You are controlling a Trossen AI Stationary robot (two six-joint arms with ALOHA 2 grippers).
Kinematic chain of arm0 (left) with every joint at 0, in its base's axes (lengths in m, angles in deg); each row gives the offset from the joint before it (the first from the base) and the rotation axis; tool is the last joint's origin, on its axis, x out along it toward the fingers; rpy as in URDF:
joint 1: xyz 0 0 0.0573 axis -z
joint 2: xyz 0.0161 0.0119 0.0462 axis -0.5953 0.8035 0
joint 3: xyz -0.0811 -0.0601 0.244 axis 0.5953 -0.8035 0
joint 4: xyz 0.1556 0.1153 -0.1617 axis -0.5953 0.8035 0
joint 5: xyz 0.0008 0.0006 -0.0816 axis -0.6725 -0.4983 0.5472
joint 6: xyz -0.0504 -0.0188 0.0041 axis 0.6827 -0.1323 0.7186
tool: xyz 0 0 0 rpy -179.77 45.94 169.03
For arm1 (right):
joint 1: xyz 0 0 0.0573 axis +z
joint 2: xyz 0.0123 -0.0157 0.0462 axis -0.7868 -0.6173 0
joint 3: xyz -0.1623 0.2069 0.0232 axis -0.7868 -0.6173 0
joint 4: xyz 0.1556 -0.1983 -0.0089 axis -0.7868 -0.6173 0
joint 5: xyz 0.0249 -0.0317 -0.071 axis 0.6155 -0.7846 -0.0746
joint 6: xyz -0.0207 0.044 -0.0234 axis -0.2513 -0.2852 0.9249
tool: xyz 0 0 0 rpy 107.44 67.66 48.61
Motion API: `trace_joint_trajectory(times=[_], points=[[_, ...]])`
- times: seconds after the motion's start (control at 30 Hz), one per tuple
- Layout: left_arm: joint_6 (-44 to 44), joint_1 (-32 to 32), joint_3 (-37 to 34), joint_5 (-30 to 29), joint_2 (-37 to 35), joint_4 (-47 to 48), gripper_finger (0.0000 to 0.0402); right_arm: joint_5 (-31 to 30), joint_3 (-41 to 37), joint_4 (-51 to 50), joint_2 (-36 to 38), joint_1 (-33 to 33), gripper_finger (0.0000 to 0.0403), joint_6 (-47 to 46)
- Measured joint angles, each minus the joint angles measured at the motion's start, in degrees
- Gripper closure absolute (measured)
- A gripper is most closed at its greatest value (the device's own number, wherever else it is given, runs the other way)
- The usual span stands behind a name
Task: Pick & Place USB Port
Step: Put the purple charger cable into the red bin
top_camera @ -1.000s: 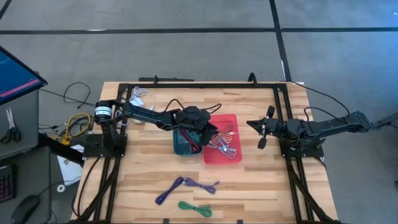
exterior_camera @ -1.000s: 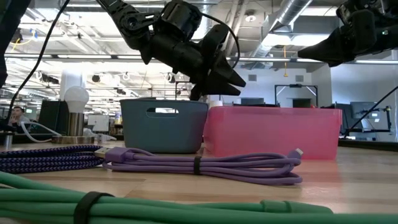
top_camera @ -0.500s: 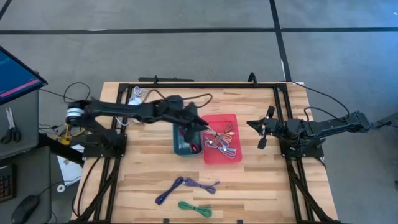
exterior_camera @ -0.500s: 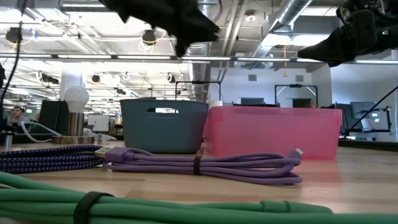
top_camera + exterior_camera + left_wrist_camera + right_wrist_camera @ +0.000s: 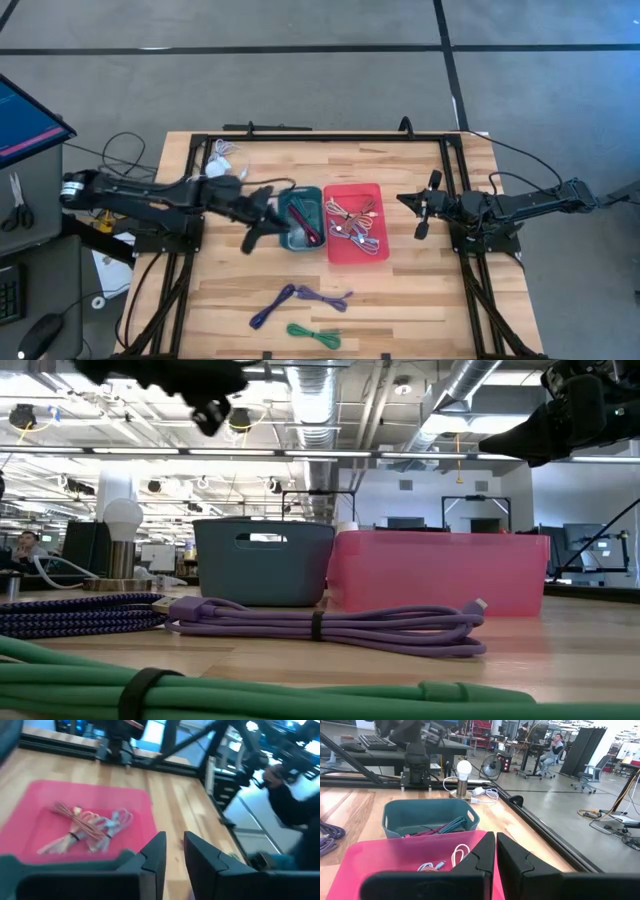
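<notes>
Left gripper — beside teal bin

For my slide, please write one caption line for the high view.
Left gripper beside the teal bin, right gripper waiting beyond the pink bin.

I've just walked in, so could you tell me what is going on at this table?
The robot is sorting bundled cables into bins. The left gripper hangs empty just beside the teal bin, which holds cables. The pink bin next to it holds more. The right gripper waits shut at the table's right side. Purple cables and a green cable lie unsorted near the front edge.
</notes>
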Motion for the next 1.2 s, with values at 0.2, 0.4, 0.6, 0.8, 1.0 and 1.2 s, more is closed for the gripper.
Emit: trace_joint_trajectory(times=[0.2, 0.4, 0.6, 0.8, 1.0, 1.2], points=[[-3.30, 2.67, -5.05, -2.31, -8.03, -0.52, 0.0341, 0.01, -0.01, -0.10, 0.00, 0.00, 0.0393, -0.02], [-18.55, 3.01, -8.85, -12.21, -11.35, -0.50, 0.0341, 0.84, -0.02, -0.46, 0.01, 0.10, 0.0393, -0.03], [-20.55, 2.92, -13.84, -22.45, -11.63, -0.54, 0.0342, 7.76, -0.02, 0.71, 0.00, 0.11, 0.0393, -3.22], [-20.21, 3.05, -17.74, -22.58, -13.49, -1.76, 0.0372, 7.78, -0.02, 4.79, 0.01, 0.01, 0.0393, -4.10], [-23.76, 3.05, -19.61, -22.58, -21.11, -1.57, 0.0395, 7.73, -0.02, 7.74, 0.03, -0.85, 0.0393, -3.95], [-25.42, 2.99, -23.28, -22.56, -30.47, -0.68, 0.0392, 7.67, -0.02, 7.74, 0.00, -0.83, 0.0393, -4.00]])
